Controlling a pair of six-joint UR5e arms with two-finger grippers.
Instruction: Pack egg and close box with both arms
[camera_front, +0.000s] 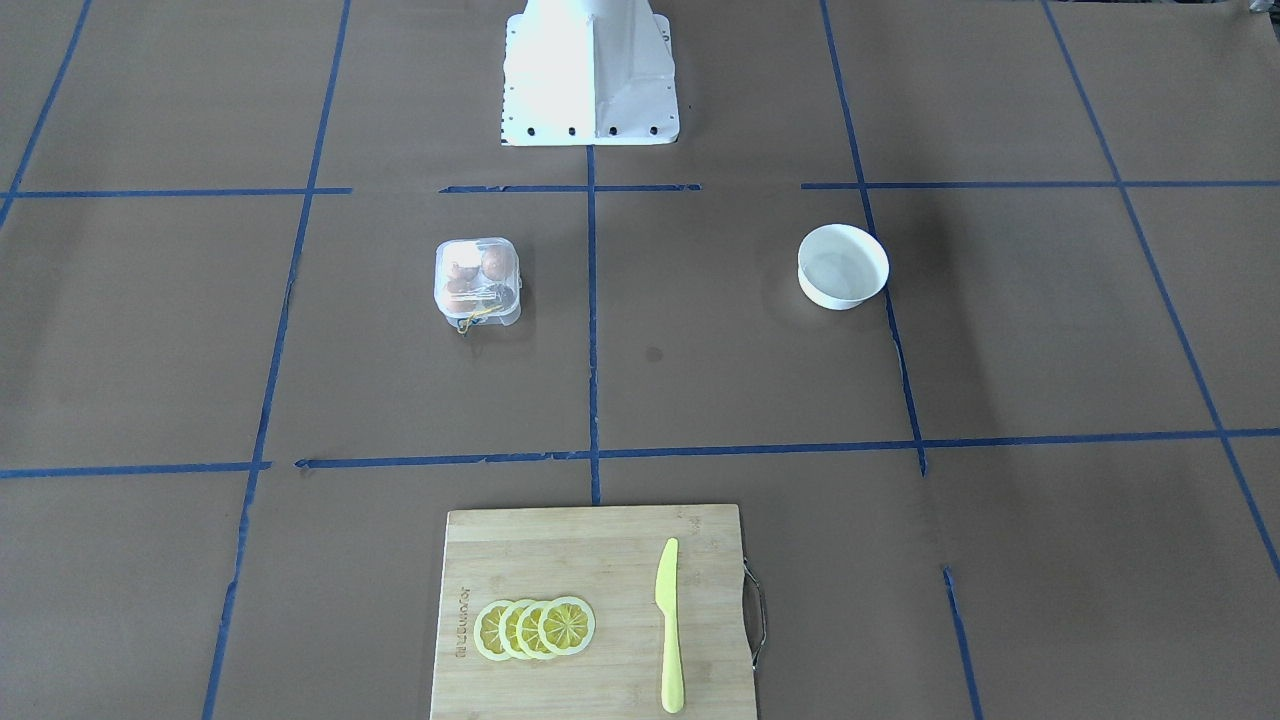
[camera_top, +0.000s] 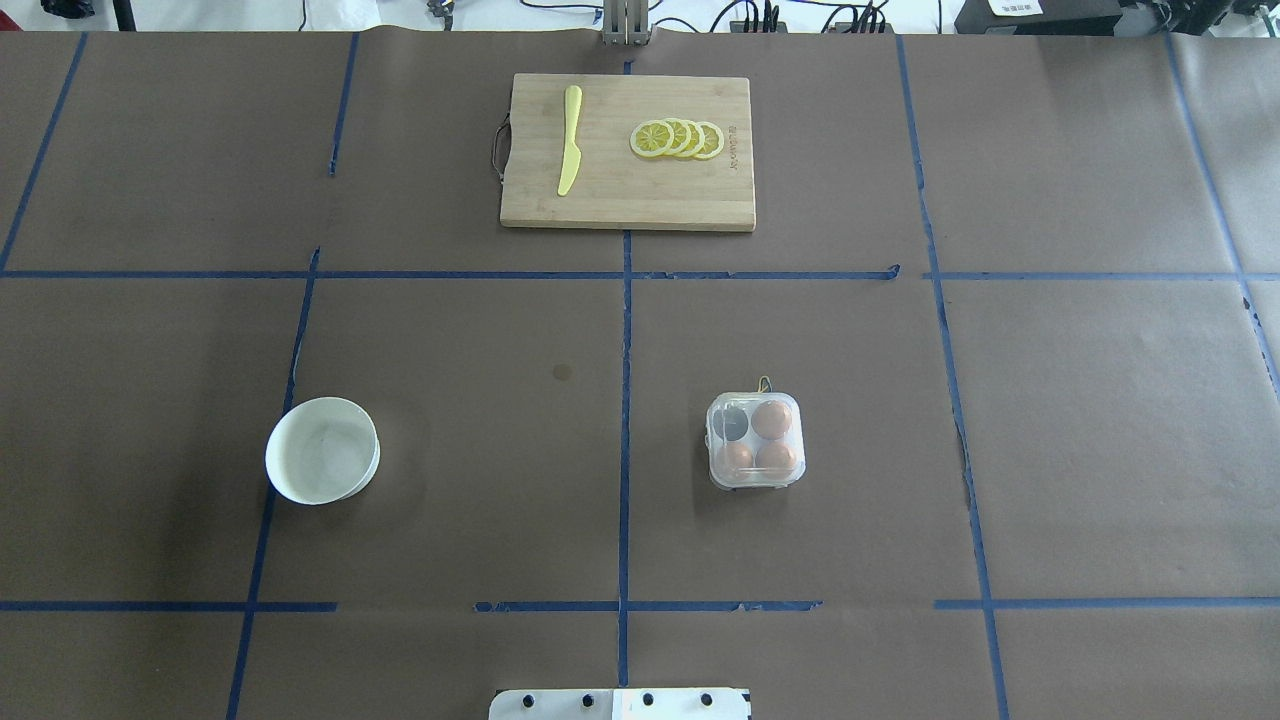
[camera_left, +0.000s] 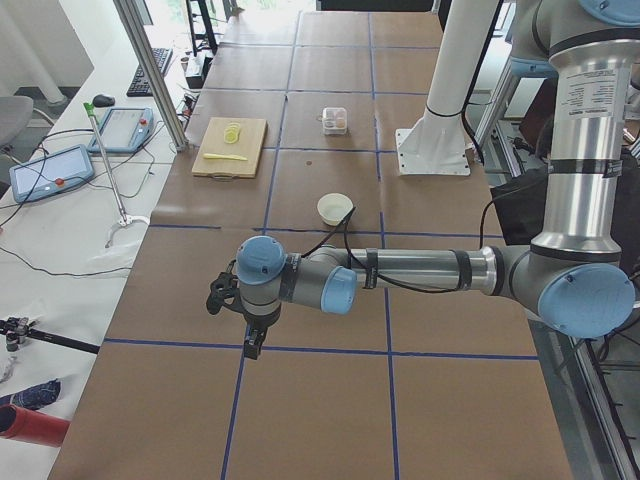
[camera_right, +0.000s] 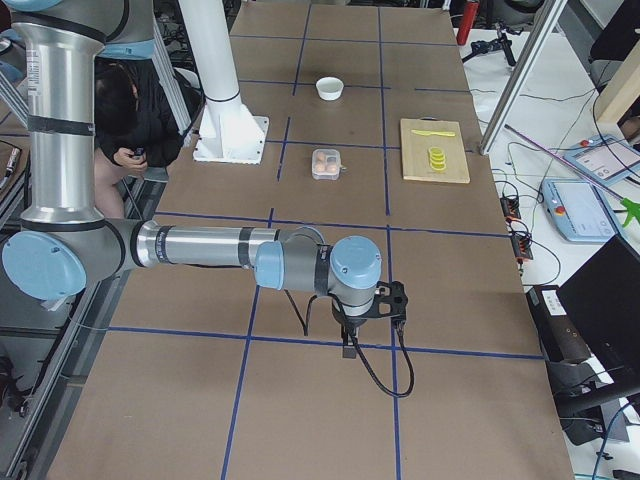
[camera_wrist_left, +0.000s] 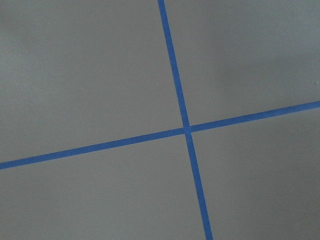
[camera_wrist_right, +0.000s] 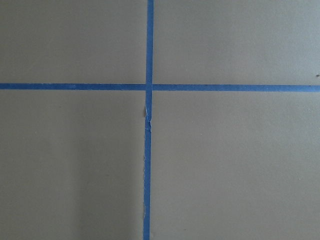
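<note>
The box (camera_top: 755, 441), a small clear egg carton, stands on the table right of the centre line with its lid down over the cups; it also shows in the front-facing view (camera_front: 477, 282). Three light-brown eggs lie in it, among them one egg (camera_top: 771, 419) at the far right cup; the far left cup looks dark and empty. A thin yellow cord hangs off its far edge. My left gripper (camera_left: 252, 347) hangs over bare table far out at the left end. My right gripper (camera_right: 348, 348) hangs far out at the right end. Whether either is open or shut I cannot tell.
A white bowl (camera_top: 300, 492) stands empty left of centre. A bamboo cutting board (camera_top: 620, 195) at the far edge carries a yellow knife (camera_top: 570, 140) and lemon slices (camera_top: 678, 138). The white pedestal base (camera_front: 590, 80) is at the near edge. Both wrist views show only tape lines.
</note>
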